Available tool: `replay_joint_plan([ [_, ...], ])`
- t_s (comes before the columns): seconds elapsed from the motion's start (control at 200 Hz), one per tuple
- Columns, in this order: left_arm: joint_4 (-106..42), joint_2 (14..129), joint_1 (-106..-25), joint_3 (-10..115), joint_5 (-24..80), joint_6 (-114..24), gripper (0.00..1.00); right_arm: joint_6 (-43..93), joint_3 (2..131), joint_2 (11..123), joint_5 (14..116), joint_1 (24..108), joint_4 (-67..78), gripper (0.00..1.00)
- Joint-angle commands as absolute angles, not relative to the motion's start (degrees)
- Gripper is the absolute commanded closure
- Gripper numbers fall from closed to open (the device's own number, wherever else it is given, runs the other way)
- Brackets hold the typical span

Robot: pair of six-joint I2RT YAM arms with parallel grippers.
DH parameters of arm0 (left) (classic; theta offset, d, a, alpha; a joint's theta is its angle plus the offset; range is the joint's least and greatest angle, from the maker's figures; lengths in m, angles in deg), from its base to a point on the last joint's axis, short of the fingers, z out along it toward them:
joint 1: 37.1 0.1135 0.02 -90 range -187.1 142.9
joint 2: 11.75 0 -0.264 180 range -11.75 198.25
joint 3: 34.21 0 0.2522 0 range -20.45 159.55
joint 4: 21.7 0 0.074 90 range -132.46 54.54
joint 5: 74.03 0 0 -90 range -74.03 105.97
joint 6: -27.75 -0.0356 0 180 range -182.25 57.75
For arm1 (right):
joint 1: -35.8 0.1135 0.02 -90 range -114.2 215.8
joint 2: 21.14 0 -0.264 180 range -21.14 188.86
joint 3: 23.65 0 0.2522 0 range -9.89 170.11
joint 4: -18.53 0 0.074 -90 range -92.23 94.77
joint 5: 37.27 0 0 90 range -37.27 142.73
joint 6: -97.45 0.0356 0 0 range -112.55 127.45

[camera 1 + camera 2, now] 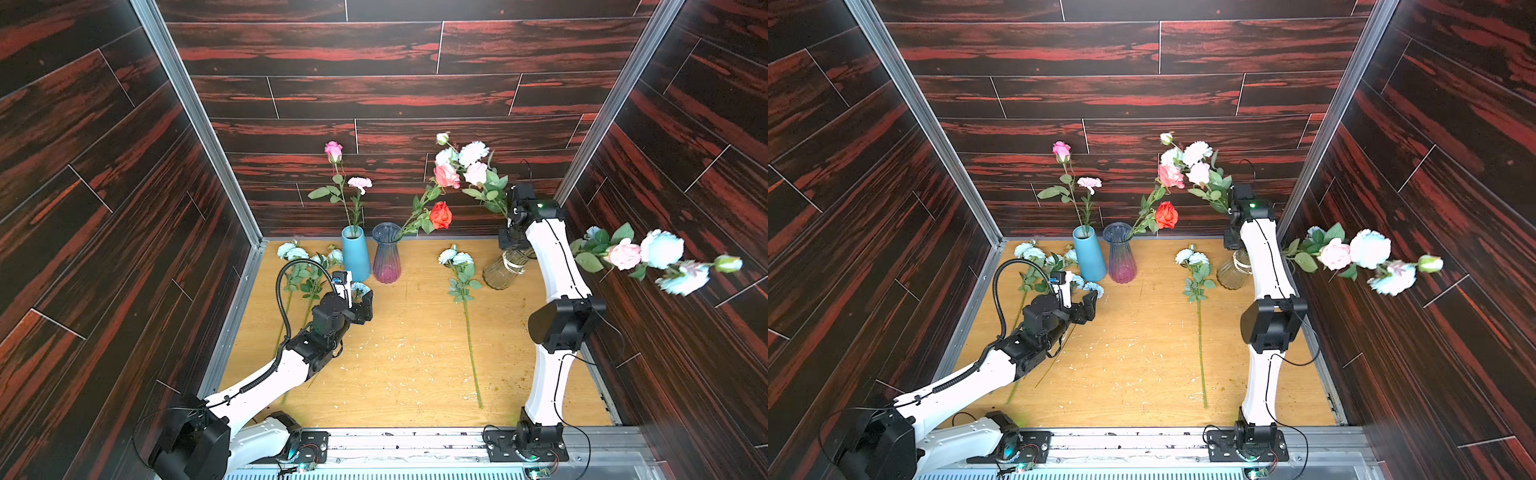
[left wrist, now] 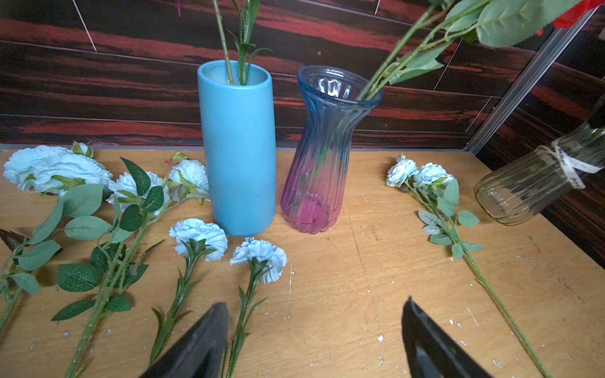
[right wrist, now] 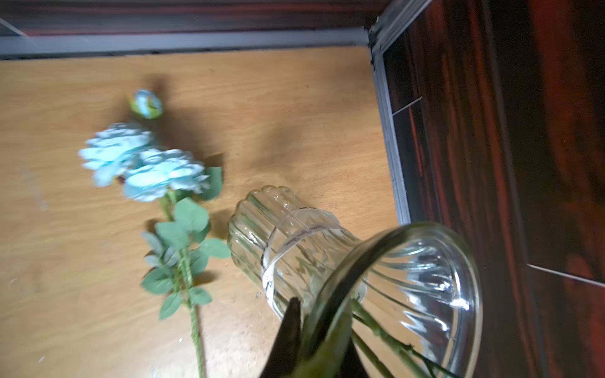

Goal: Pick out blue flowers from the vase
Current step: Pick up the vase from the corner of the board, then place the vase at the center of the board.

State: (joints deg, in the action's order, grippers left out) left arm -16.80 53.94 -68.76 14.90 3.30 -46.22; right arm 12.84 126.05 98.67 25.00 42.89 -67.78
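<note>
1. Far left: blue flowers (image 1: 293, 251) lie flat on the counter (image 1: 395, 353), stems running toward the robot. It looks like a sorted pile, kept clear of the vases.
2. The left tool (image 2: 316, 304) hangs wide open, gripping nothing, over two short blue carnations (image 2: 198, 239) with ruffled blue-white heads and thin, leafy green stems.
3. The blue vase (image 1: 355, 257) holds a pink rose (image 1: 333, 151) and a pink carnation (image 1: 360, 183); the purple vase (image 1: 386, 262) holds a red rose (image 1: 440, 215). Wrong colours, so presumably left standing.
4. Mid-counter, one more blue spray (image 1: 455, 258) lies alone, well apart.
5. The right tool (image 1: 512, 241) is at the mouth of the clear vase (image 3: 288, 239), one dark finger just outside the rim beside green stems. How far closed, and on what? Nearly shut, on the rim.
6. That vase carries a mixed bunch: pale blue heads (image 1: 661, 248) beside a pale pink rose (image 1: 624, 254), leaning toward the right wall. They're likely the next pick.
</note>
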Motion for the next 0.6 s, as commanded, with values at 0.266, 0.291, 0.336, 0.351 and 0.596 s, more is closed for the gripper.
replay_joint_plan([
  [0.266,-15.91,49.3,-66.62,11.91,0.02,-45.57,0.16,16.04,127.06,88.42,13.79,54.0,-73.47,1.0],
  [0.291,-16.07,48.93,-66.19,11.66,-0.18,-45.35,0.16,16.5,126.58,87.89,13.33,55.03,-73.89,1.0],
  [0.336,-16.21,48.35,-65.37,11.17,-0.29,-44.83,0.16,17.15,125.01,86.93,12.64,56.59,-74.26,1.0],
  [0.351,-16.29,48.17,-65.04,11.0,-0.29,-44.66,0.17,17.34,124.71,86.67,12.32,57.09,-74.29,1.0],
  [0.596,-16.21,46.38,-62.44,9.43,0.06,-42.87,0.17,21.19,117.06,81.09,10.48,65.74,-75.32,1.0],
])
